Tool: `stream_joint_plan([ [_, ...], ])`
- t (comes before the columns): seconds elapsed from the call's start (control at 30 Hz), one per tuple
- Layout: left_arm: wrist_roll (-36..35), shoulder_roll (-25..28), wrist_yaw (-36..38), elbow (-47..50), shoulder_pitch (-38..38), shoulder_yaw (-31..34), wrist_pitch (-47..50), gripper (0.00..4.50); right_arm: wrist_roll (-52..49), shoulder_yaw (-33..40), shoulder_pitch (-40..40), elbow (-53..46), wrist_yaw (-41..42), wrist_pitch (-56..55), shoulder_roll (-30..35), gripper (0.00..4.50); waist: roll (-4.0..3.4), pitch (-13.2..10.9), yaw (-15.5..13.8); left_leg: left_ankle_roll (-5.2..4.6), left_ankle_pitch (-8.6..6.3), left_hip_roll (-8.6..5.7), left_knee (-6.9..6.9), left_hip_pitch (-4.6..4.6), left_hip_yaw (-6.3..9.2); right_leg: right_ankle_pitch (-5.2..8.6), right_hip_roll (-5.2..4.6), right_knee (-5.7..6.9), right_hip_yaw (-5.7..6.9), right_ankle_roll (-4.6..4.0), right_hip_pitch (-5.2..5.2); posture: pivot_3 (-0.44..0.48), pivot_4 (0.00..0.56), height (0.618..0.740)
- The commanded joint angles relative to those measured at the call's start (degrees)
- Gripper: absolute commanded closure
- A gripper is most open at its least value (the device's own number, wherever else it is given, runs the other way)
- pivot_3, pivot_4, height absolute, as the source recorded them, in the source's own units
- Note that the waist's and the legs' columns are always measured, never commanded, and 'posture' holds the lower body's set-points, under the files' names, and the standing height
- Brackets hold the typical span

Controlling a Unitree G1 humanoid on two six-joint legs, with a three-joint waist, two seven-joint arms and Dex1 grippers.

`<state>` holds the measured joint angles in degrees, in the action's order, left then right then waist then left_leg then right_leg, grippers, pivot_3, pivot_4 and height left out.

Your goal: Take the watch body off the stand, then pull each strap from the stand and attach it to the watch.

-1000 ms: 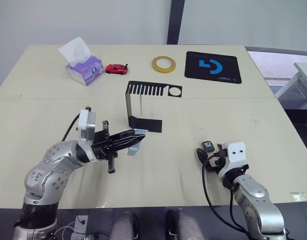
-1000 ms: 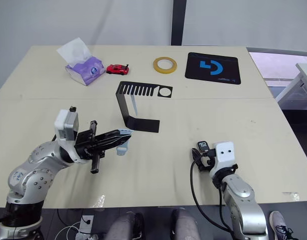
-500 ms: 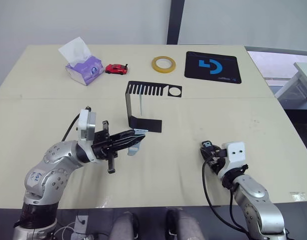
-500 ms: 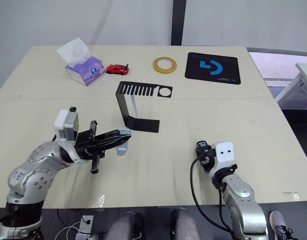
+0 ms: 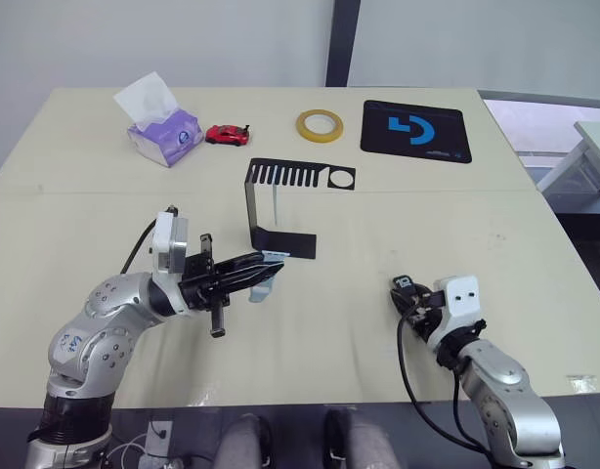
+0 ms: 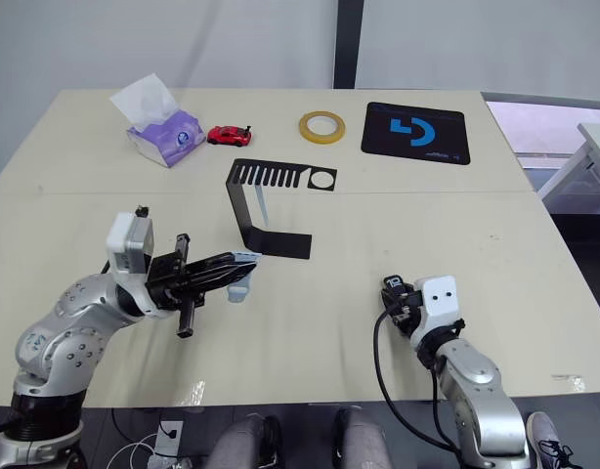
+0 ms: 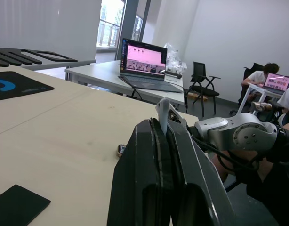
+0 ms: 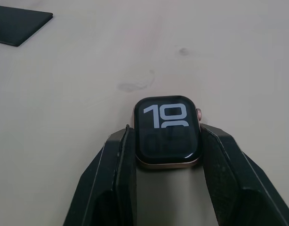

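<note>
Right gripper, lower right of the head views: both black fingers pressed against the sides of the watch body, which sits clamped between them, screen up, white digits legible, just above the table.

Left gripper, lower left of centre in the head views: fingers pinched together on a strap, pale grey-blue, its end poking out beyond the tips. From the left wrist camera the two fingers lie flat against each other with a sliver of the strap standing up between them. The strap tip is just beside the near edge of the stand's base.

Stand, centre of frame: black C-shaped bracket, slotted top plate with round hole, flat base on the table. A second strap hangs thin and pale under the top plate.

Upper part of the frame, far side of table:
- tissue pack, upper left
- red toy car just right of it
- yellow tape ring, upper centre
- black mat with blue logo, upper right

Beyond the table, in the left wrist view: a laptop open on another desk, a chair, people seated at the right edge.
</note>
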<state>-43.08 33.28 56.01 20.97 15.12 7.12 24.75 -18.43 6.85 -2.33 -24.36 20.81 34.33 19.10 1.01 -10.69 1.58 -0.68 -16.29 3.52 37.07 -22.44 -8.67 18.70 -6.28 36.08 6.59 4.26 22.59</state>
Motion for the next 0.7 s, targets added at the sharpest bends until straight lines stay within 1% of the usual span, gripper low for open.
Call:
stream_joint_plan([
  [0.03,9.14,2.45,4.96,-1.52,1.0,-1.18,-11.71,4.5,-11.9,2.57,5.37,-5.83,3.99,11.51,2.53,2.93,-0.01,0.0,0.02,0.0,0.0,0.01,-0.01,0.02,-0.03,0.0,0.02,0.01,-0.01,0.0,0.01,0.0,0.15,0.74],
  [0.13,14.76,3.43,7.17,-3.57,1.29,-1.73,-20.16,4.5,-23.9,4.71,10.89,-7.6,5.28,24.56,4.55,2.93,-0.01,-0.01,-0.05,-0.01,-0.01,0.05,-0.05,-0.02,-0.03,0.01,0.01,0.0,-0.01,-0.02,0.07,0.0,0.15,0.74],
  [0.2,19.49,4.0,8.07,-5.51,1.35,-2.26,-27.23,4.5,-34.81,7.64,14.92,-6.6,3.94,32.85,3.81,2.93,-0.01,0.0,-0.08,-0.08,-0.05,0.06,-0.04,-0.04,-0.03,0.01,-0.02,0.0,0.0,-0.02,0.08,0.0,0.15,0.74],
  [0.27,23.17,4.21,8.24,-7.84,1.52,-2.47,-33.31,4.5,-43.27,8.74,18.15,-5.13,3.35,39.19,4.21,2.93,-0.01,-0.01,-0.07,-0.19,-0.11,0.06,-0.04,-0.05,-0.02,0.01,-0.06,-0.01,0.01,-0.02,0.07,0.0,0.15,0.74],
  [0.37,26.34,4.35,7.81,-10.54,1.63,-2.27,-39.66,4.5,-52.56,8.47,21.29,-1.66,1.27,46.13,4.83,2.93,-0.01,-0.01,-0.07,-0.42,-0.22,0.04,-0.01,-0.08,-0.03,0.01,-0.13,-0.01,0.04,-0.02,0.07,0.0,0.15,0.74],
  [0.47,28.13,5.09,8.1,-12.25,1.33,-2.43,-44.32,4.5,-59.12,7.78,23.35,2.13,-2.91,49.21,4.9,2.93,-0.01,-0.01,-0.08,-0.47,-0.23,0.03,0.02,-0.09,-0.03,0.0,-0.18,-0.01,0.09,-0.01,0.06,0.0,0.15,0.74],
  [0.53,27.48,5.65,8.6,-11.11,0.64,-2.33,-46.31,4.5,-62.65,7.15,24.96,5.58,-6.47,49.75,4.42,2.93,-0.01,-0.01,-0.04,-0.48,-0.23,0.02,0.02,-0.13,-0.03,0.0,-0.2,-0.01,0.11,-0.01,0.07,0.0,0.15,0.74],
  [0.7,27.67,8.07,8.95,-6.91,-1.24,-3.69,-46.37,4.5,-69.75,4.04,26.61,10.13,-12.61,49.28,5.1,2.93,-0.01,-0.01,0.09,-0.47,-0.22,0.02,0.02,-0.15,-0.07,-0.01,-0.19,0.0,0.12,0.01,0.1,0.0,0.15,0.74],
])
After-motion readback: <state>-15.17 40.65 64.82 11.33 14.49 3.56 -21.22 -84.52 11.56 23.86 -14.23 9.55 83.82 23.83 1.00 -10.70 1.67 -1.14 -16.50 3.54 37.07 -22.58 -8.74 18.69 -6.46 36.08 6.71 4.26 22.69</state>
